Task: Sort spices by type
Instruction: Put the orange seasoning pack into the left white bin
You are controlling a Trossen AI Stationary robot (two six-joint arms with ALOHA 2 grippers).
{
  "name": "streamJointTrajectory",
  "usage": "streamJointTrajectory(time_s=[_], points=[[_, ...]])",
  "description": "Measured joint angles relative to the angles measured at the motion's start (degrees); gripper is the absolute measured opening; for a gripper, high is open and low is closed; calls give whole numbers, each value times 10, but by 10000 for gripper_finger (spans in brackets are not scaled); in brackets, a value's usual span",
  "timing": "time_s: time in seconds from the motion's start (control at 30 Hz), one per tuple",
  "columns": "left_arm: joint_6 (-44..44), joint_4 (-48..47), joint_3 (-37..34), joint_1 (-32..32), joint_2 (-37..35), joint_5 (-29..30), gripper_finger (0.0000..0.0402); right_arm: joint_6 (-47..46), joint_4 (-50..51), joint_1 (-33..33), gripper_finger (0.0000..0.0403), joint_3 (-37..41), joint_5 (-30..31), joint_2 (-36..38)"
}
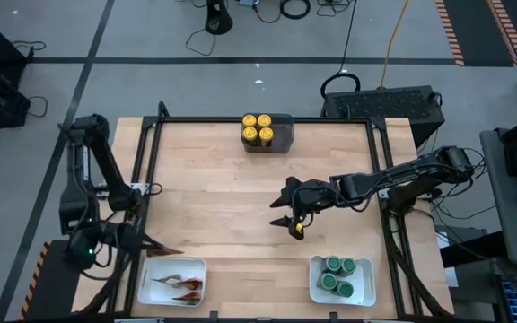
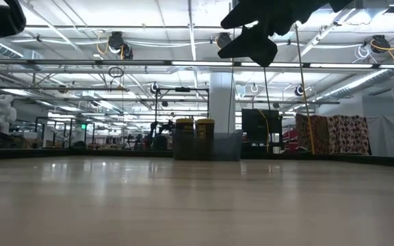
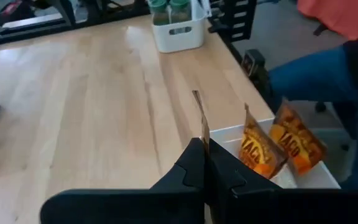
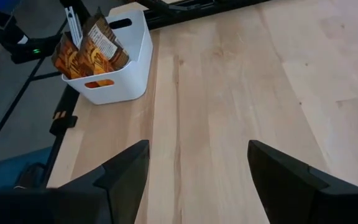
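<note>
My left gripper (image 3: 205, 144) is shut on a thin brown-orange packet (image 3: 199, 115). It hovers at the table's near left, just beyond the far rim of a white tray (image 3: 241, 130) in which three more packets (image 3: 260, 149) stand. My right gripper (image 4: 197, 149) is open and holds nothing. It hangs above the table's middle right (image 1: 287, 224), high in the low view (image 2: 252, 41). Several yellow-lidded jars (image 1: 258, 127) stand in a dark grey bin (image 1: 284, 132) at the far edge. Several green-lidded jars (image 1: 337, 274) fill a white tray (image 1: 315, 289) at the near right. My left gripper pinches the packet between its two fingers (image 3: 191, 163), by the end (image 3: 204, 132) nearest the wrist. The fingers come from the table's left, slanting down. The packet is lifted clear and sticks out ahead of the fingertips, edge-on to the wrist camera (image 1: 167, 252).
Bare wood lies between the bin and the two trays. Black frame rails (image 1: 155, 152) run along the table's sides. A person in blue (image 3: 316, 68) is just off the near edge, beside the packet tray.
</note>
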State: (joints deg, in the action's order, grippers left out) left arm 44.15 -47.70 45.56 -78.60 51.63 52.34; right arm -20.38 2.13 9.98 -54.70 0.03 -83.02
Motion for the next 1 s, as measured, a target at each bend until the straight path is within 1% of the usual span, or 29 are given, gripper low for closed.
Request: streamJointTrajectory(time_s=[0.13,0.2,0.3,0.4,0.5,0.57,0.67,0.77,1.0], points=[[5,-19,-2,-22,-3,0,0,1,6,2,254,0,-1,0],[17,-20,-12,-36,-3,9,0,4,8,1,254,0,-2,0],[53,-21,-37,-56,-3,25,0,11,12,1,254,0,-2,0],[107,-20,-67,-75,-4,33,0,14,12,1,254,0,-2,0],[134,12,-101,-89,-4,37,0,15,12,1,254,0,-2,0],[138,41,-122,-97,-4,47,0,15,12,1,254,0,-2,0],[122,91,-149,-109,-4,79,0,14,12,1,254,0,-1,0],[87,154,-175,-120,-4,108,0,14,11,1,254,0,-1,0],[-1,291,-218,-128,-3,132,0,3,11,1,254,0,-1,0]])
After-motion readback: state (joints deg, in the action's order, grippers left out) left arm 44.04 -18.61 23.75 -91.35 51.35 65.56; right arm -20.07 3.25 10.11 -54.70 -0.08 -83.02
